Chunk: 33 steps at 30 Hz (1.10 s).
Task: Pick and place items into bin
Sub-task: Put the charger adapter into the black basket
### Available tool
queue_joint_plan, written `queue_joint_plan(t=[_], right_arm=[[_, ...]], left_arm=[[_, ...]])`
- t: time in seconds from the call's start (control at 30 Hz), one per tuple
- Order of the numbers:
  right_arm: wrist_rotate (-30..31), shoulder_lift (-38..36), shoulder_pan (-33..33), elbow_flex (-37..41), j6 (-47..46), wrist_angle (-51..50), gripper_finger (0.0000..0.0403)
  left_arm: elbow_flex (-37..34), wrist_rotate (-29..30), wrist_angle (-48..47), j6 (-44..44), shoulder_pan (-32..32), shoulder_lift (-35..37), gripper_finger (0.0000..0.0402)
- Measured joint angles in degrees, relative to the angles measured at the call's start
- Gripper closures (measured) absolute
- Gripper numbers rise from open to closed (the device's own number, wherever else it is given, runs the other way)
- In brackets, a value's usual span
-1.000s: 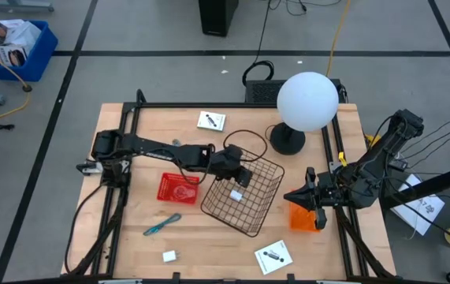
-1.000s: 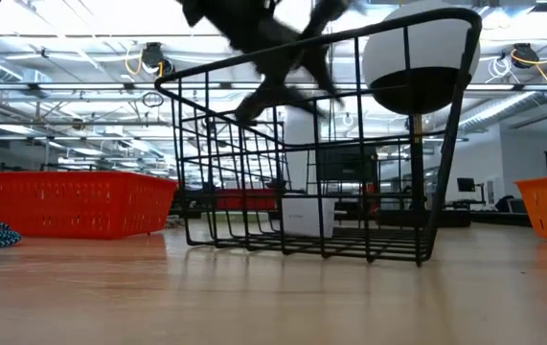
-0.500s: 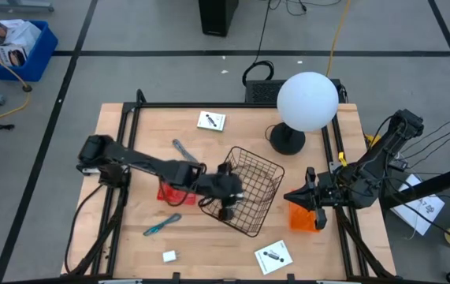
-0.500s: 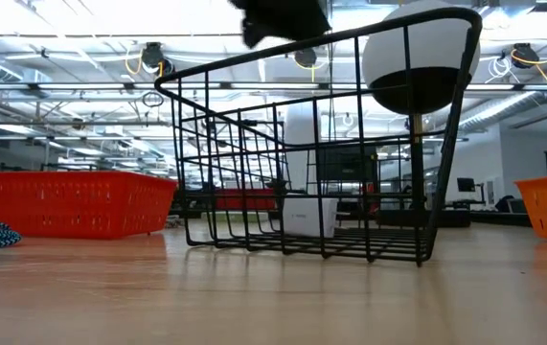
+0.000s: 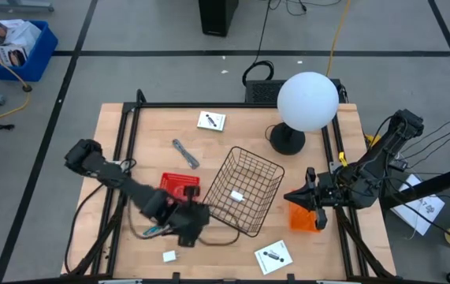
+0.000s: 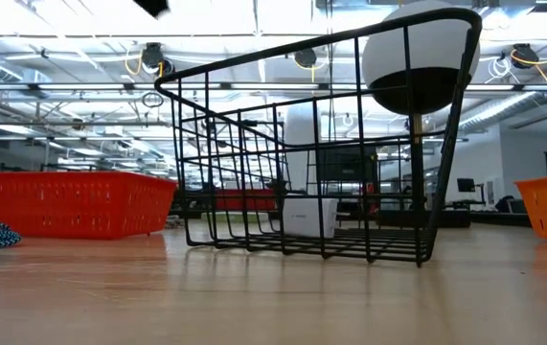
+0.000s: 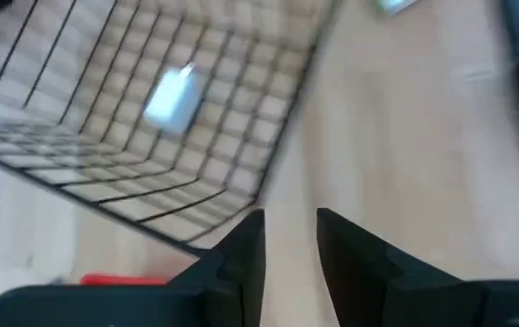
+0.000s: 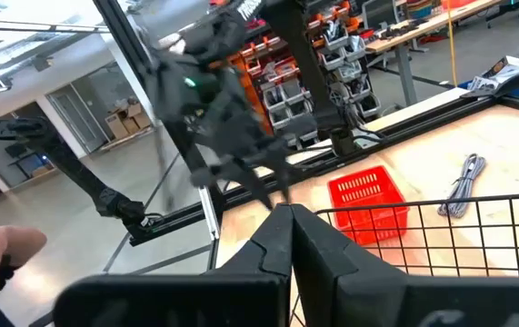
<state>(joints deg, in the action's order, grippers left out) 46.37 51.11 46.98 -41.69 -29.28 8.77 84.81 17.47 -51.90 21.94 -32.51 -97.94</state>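
The black wire bin (image 5: 244, 189) stands mid-table with one tiny white block (image 5: 237, 196) on its floor, also seen in the low view (image 6: 308, 216) and the left wrist view (image 7: 173, 98). My left gripper (image 5: 191, 226) is moving, slightly open, near the bin's near-left corner, holding nothing. Its fingers (image 7: 245, 250) show a narrow gap. The teal cord bundle lies just beside it, half hidden by the arm. A second white block (image 5: 169, 255) lies near the front edge. The grey bent piece (image 5: 185, 154) and two white cards (image 5: 211, 121) (image 5: 272, 255) lie flat. My right gripper (image 5: 289, 196) waits shut at the bin's right.
A red basket (image 5: 179, 188) sits left of the wire bin, and an orange bin (image 5: 303, 217) lies under the right arm. A lamp with a white globe (image 5: 307, 101) stands at the far right. A hand (image 8: 0, 250) shows beyond the table.
My left gripper has swung away from above the wire bin, moving fast toward the table's near edge and left, and is now by the teal cord. The white block has stayed on the bin's floor. The right arm has kept still.
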Motion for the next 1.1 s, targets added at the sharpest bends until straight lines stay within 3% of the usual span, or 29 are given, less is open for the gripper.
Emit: queue_joint_plan(t=[0.23, 0.33, 0.53, 0.8, 0.93, 1.1], right_arm=[[0.00, 0.00, 0.00, 0.00, -0.01, -0.03, 0.0403], [0.00, 0.00, 0.00, 0.00, -0.02, -0.04, 0.0403], [0.00, 0.00, 0.00, 0.00, -0.01, -0.04, 0.0403], [0.00, 0.00, 0.00, 0.00, -0.01, -0.04, 0.0403], [0.00, 0.00, 0.00, 0.00, 0.00, -0.04, 0.0403], [0.00, 0.00, 0.00, 0.00, -0.01, -0.04, 0.0403]], left_arm=[[-0.26, 11.03, -12.66, 16.73, -14.22, 1.32, 0.0293], [-0.53, 12.47, -15.31, 25.74, -17.99, 1.21, 0.0293], [-4.82, 9.82, -14.58, 38.03, -21.44, 1.24, 0.0279], [-16.47, -5.39, -8.59, 45.97, -21.64, 1.14, 0.0149], [-19.07, -5.59, 2.12, 44.26, -22.92, 1.17, 0.0107], [-21.26, -4.56, 11.23, 43.88, -23.92, 1.18, 0.0088]])
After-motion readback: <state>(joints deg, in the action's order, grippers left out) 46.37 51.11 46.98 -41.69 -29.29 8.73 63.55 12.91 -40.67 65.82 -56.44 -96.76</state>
